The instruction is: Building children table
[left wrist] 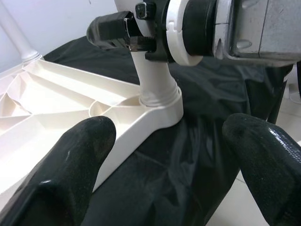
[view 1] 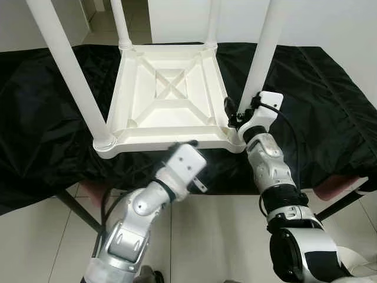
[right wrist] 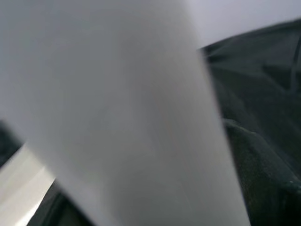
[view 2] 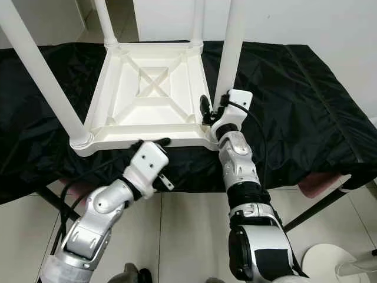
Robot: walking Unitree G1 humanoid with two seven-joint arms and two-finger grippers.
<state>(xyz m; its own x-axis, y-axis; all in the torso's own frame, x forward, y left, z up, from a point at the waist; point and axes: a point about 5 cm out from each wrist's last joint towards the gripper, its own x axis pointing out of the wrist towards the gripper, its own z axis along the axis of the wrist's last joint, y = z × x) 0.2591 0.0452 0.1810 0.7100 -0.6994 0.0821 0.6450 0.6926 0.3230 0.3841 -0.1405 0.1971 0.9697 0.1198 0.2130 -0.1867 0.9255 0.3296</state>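
A white plastic children's table (view 1: 168, 97) is laid upside down on a black glossy cloth (view 1: 47, 118) that covers a work table, and its ribbed underside is turned upward. Four white round legs are seen standing up from its corners.

The right gripper (view 1: 234, 116) is placed at the base of the near right leg (view 1: 262, 50), just above the corner socket. Its black fingers are closed around this leg, and in the right wrist view the blurred white leg (right wrist: 117, 113) is seen very close to the camera.

The left gripper (view 2: 152, 141) is held at the near edge of the table top, between the two near legs. Its two black fingers (left wrist: 70, 165) are spread wide apart, and nothing is held between them. One finger lies close beside the white rim; contact cannot be told.
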